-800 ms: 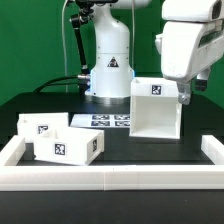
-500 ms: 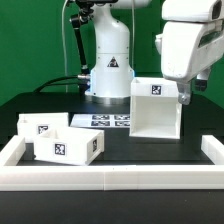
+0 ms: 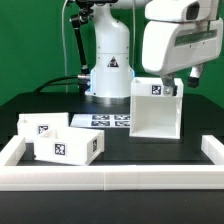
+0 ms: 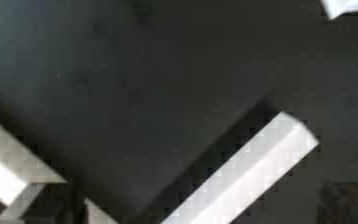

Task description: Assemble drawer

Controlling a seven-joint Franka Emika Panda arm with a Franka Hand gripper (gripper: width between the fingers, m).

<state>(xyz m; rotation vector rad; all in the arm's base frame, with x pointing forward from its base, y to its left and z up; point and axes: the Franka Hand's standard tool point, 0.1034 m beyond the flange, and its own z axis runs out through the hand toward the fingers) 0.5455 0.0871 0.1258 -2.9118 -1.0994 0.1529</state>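
Note:
The drawer's tall white housing [image 3: 155, 112] stands at the exterior view's right, its tag on the upper front. Two smaller open-top white boxes [image 3: 40, 125] [image 3: 68, 148] sit side by side at the left, each with a tag. My gripper [image 3: 177, 91] hangs in front of the housing's top right corner. In the wrist view the gripper [image 4: 190, 208] has its dark fingers [image 4: 23, 206] wide apart at the frame corners. A white border rail runs slantwise between them. The jaws are open and hold nothing.
The marker board [image 3: 105, 120] lies flat on the black table behind the boxes, before the robot base [image 3: 108, 70]. A low white border rail [image 3: 110, 178] runs along the front and up both sides. Another white edge [image 4: 5, 158] shows in the wrist view.
My hand has swung toward the exterior view's left and now hangs in front of the housing's top right corner. The housing and both boxes have not moved.

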